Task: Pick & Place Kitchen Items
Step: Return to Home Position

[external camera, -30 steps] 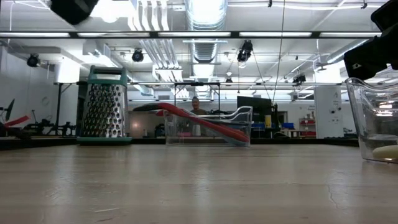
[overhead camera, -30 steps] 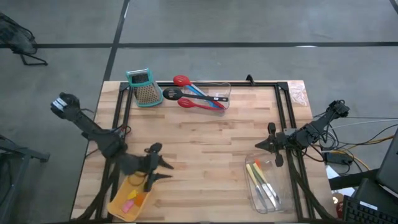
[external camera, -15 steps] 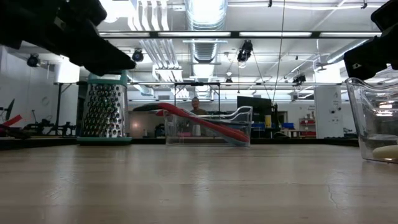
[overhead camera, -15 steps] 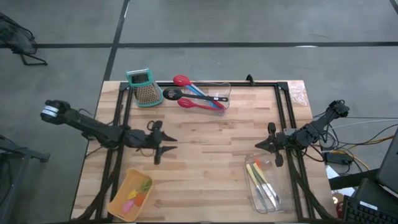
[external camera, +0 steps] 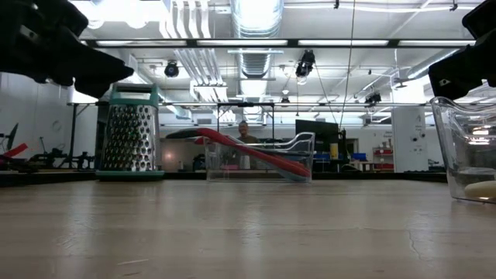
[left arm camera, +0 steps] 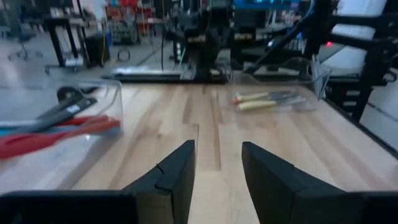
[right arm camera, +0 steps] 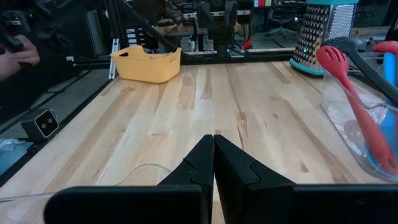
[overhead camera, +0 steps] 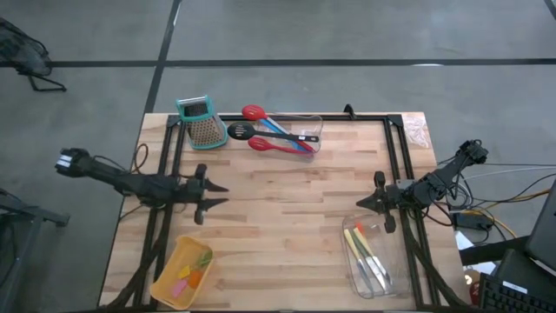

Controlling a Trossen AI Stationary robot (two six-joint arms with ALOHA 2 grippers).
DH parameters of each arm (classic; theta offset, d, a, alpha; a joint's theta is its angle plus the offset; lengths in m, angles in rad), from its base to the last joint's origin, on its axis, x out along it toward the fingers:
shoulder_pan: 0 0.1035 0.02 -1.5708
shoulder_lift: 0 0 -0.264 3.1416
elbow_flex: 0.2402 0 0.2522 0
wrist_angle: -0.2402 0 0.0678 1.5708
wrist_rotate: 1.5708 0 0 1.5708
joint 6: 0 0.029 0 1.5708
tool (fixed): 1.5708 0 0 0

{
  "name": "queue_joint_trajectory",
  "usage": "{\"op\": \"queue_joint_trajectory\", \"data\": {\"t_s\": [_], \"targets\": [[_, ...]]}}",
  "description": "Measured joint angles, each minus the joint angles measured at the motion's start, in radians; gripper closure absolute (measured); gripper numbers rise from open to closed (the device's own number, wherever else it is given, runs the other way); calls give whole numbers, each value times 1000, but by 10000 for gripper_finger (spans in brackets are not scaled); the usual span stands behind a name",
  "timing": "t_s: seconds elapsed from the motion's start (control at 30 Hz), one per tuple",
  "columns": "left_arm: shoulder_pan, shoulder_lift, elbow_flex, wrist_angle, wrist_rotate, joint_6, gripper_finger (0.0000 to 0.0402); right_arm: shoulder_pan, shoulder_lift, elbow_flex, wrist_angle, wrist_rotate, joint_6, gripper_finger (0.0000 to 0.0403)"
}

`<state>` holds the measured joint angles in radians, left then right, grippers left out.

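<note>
My left gripper (overhead camera: pixel 222 195) is open and empty above the left middle of the table; it also shows in its wrist view (left arm camera: pixel 217 167). My right gripper (overhead camera: pixel 360 206) is shut and empty at the right middle, beside a clear bin (overhead camera: pixel 372 259) that holds yellow-, green- and orange-handled tools (overhead camera: pixel 363 248). Red spoons (overhead camera: pixel 276 144), a black ladle (overhead camera: pixel 240 131) and a blue spoon (overhead camera: pixel 280 128) lie in a clear bin (overhead camera: pixel 306 137) at the far edge, their heads sticking out toward the left. Small pink, green and orange pieces (overhead camera: pixel 191 271) lie in a yellow bin (overhead camera: pixel 170 287) at the near left.
A teal-topped metal grater (overhead camera: pixel 202 122) stands at the far left, next to the spoon bin. A black frame (overhead camera: pixel 395 139) runs along the table's sides and far edge. Bare wood (overhead camera: pixel 287 217) lies between the two grippers. A person (external camera: pixel 245 133) shows in the room behind.
My left gripper has gone from over the yellow bin toward the table's far edge, then drawn back a little toward the left edge, and has stayed open. The pieces lie in the yellow bin as before.
</note>
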<state>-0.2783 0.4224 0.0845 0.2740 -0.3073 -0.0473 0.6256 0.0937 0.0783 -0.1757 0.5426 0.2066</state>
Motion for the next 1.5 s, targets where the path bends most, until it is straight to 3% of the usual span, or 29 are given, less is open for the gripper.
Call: {"op": "queue_joint_trajectory", "data": {"t_s": [0.7, 1.2, 1.5], "targets": [[0, -422, -24, -373, 52, 59, 262, 0, 0, 0, 0, 0, 0, 394], [0, -420, -19, -397, -2, 20, 262, 0, 0, 0, 0, 0, 0, 394], [0, -418, -20, -400, -55, 124, 262, 0, 0, 0, 0, 0, 0, 394]]}}
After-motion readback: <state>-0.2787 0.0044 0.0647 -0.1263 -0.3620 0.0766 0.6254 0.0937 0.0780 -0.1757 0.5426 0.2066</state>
